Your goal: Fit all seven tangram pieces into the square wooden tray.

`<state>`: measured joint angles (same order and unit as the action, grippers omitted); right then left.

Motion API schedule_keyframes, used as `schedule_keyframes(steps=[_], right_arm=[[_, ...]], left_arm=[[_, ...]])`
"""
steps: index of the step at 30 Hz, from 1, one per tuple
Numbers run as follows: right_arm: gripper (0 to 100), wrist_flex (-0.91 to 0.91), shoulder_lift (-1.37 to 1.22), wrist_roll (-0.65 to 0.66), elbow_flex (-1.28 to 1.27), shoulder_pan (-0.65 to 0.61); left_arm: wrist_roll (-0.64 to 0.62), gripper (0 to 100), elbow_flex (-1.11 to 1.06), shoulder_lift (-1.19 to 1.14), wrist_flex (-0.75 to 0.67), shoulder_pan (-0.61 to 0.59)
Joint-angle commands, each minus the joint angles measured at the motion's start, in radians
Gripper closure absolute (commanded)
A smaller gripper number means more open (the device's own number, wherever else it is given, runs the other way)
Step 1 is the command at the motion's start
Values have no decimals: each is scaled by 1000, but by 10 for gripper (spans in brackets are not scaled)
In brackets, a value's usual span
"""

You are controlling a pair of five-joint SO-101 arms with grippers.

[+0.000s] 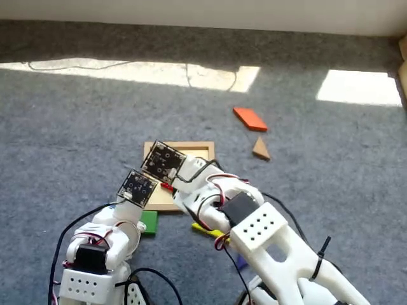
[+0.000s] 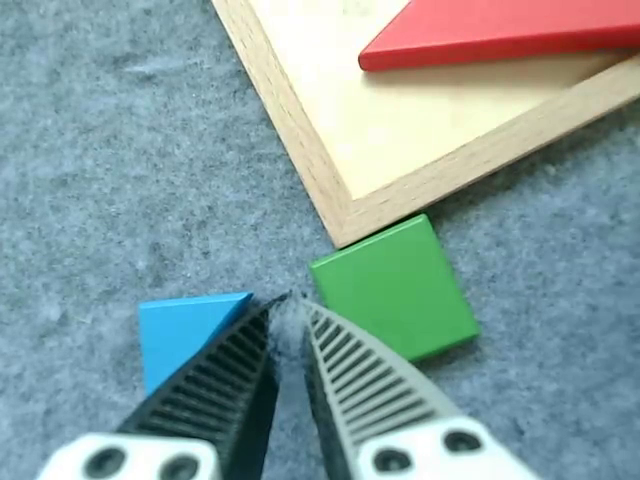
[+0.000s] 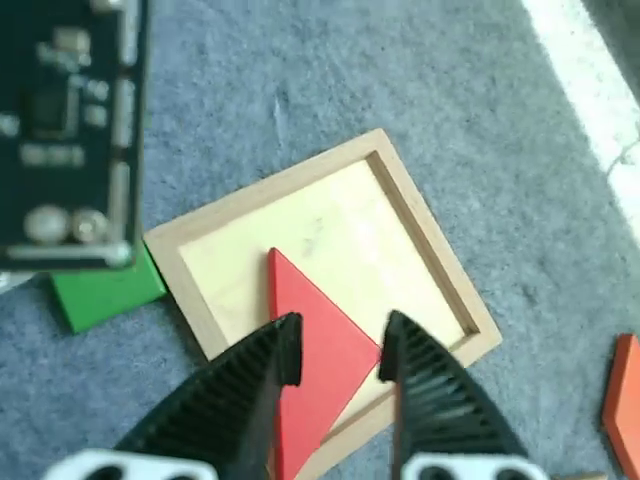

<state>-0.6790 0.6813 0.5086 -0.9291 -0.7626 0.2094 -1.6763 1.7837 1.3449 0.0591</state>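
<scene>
While the blue triangle [image 2: 185, 330] lies flat on the grey carpet [image 2: 120, 150], the left gripper [image 2: 290, 300] points down between it and the green square [image 2: 395, 290], fingers together. Further right, the pale wooden tray [image 2: 300, 140] holds a red triangle [image 3: 320, 350]; above it hangs the right gripper [image 3: 340, 345], fingers apart.

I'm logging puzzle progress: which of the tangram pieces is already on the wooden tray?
The red triangle, resting on the tray at the right pincer. The green square, blue triangle and orange piece all lie on the carpet.
</scene>
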Motion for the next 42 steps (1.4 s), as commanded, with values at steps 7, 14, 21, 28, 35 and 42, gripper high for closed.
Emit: schedule_keyframes(steps=[7, 14, 21, 28, 35, 42], right_arm=[[987, 102, -275, -84, 10, 101], [987, 257, -503, -80, 13, 70], [987, 269, -473, -17, 4, -5], [987, 254, -298, 57, -44, 41], [987, 262, -183, -12, -44, 36], [987, 526, -401, -100, -16, 30]], left_arm=[[9, 993, -18, 35, 5, 10], [9, 993, -18, 35, 5, 10], [9, 993, -18, 35, 5, 10], [9, 993, -18, 35, 5, 10], [9, 993, -18, 35, 5, 10], [9, 993, -18, 35, 5, 10]])
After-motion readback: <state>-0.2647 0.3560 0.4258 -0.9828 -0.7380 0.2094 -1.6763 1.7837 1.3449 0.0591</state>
